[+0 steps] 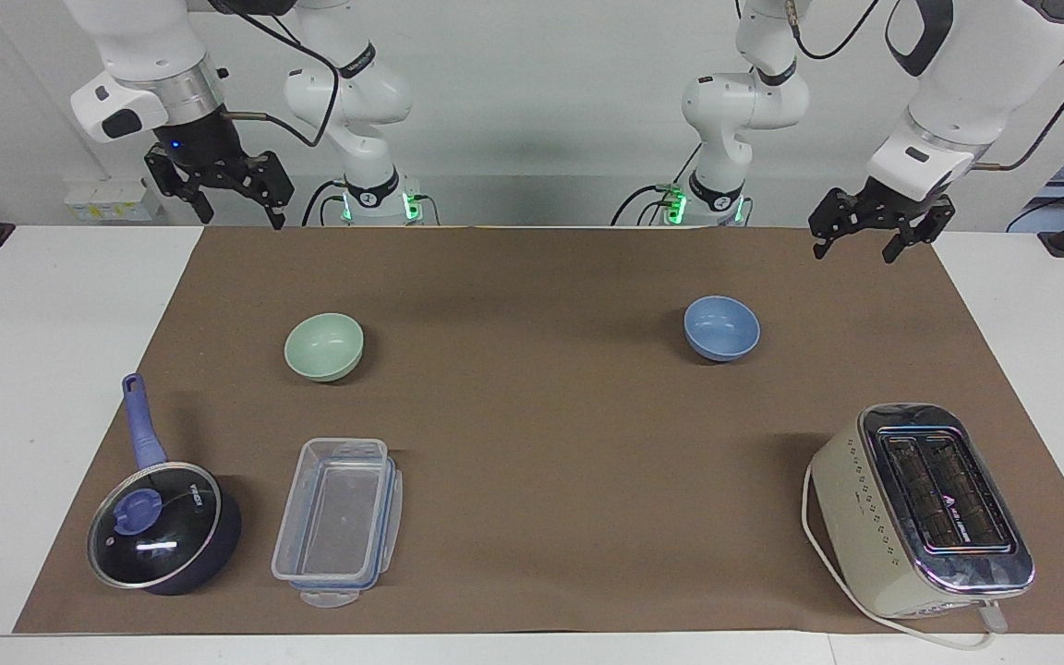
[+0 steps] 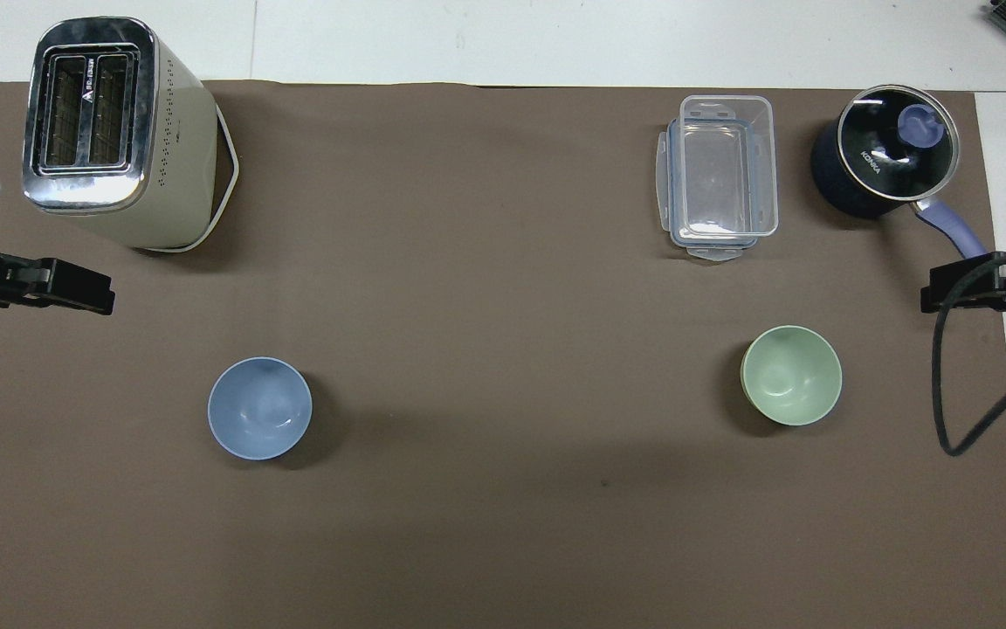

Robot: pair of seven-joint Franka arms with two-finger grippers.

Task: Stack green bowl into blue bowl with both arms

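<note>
The green bowl stands upright and empty on the brown mat, toward the right arm's end of the table. The blue bowl stands upright and empty toward the left arm's end, well apart from the green one. My right gripper is open and empty, raised over the mat's right side, away from the green bowl. My left gripper is open and empty, raised over the mat near the blue bowl's end. Neither gripper touches a bowl.
A cream toaster stands farther from the robots than the blue bowl. A clear plastic container and a dark blue lidded saucepan stand farther out than the green bowl.
</note>
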